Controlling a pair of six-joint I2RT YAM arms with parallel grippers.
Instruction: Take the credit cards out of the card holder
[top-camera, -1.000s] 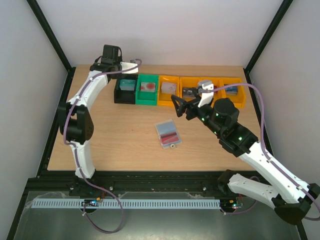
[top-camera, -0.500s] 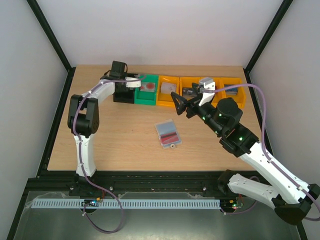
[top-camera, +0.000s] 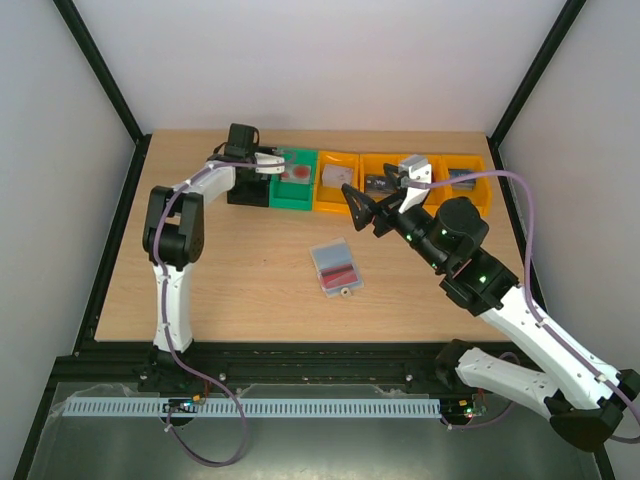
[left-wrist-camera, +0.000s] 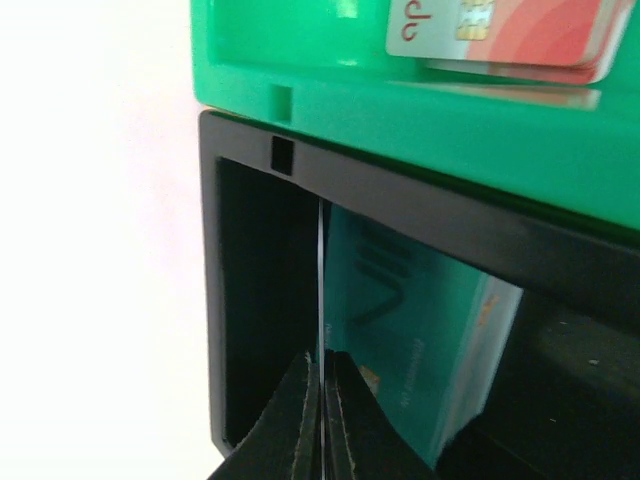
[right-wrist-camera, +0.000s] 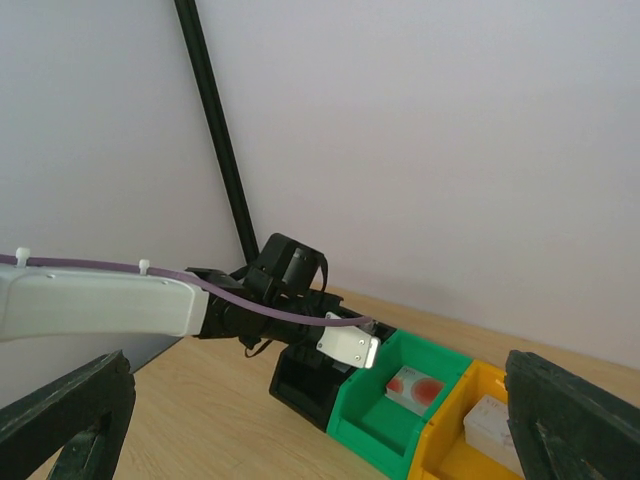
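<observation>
**Card holder and sorting bins.** The card holder (top-camera: 335, 268) is shown lying open near the middle of the table (top-camera: 230, 280), well apart from both grippers. A red card (top-camera: 341, 276) is seen in its near panel, and the far panel appears blue-grey.

A row of bins is set along the far edge:
- A black bin (left-wrist-camera: 420, 215) holds a teal card (left-wrist-camera: 410, 350).
- A green bin (left-wrist-camera: 400, 110) holds a white-and-red card (left-wrist-camera: 520, 30).
- Of the orange bins (top-camera: 333, 205), the first holds a grey card (top-camera: 335, 175) and the last a blue card (top-camera: 462, 178).

The left gripper (left-wrist-camera: 320, 400) is lowered into the black bin. Its fingers are pressed together on a thin card (left-wrist-camera: 320, 290) seen edge-on, whose colour cannot be told. The right gripper (top-camera: 364, 211) is raised off the table near the orange bins, spread wide, with nothing between its fingers.
</observation>
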